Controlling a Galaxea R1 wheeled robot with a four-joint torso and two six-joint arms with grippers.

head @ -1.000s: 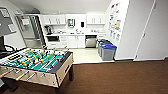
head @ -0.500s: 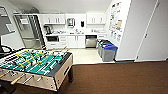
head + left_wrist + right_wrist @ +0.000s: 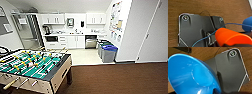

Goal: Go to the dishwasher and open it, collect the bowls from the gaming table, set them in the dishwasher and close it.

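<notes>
Blue bowl and orange bowl ride at the wrists, grips unclear; dishwasher ahead, loading and closing pending.

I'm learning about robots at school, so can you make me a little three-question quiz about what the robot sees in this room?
1. True or false: the foosball table stands on the brown carpet.
2. What colour is the bowl close to the right wrist camera? A) blue B) green C) yellow
3. Fill in: the dishwasher at the far counter sits beside the white ______.

Key: 1 true. 2 A. 3 cabinets.
</notes>
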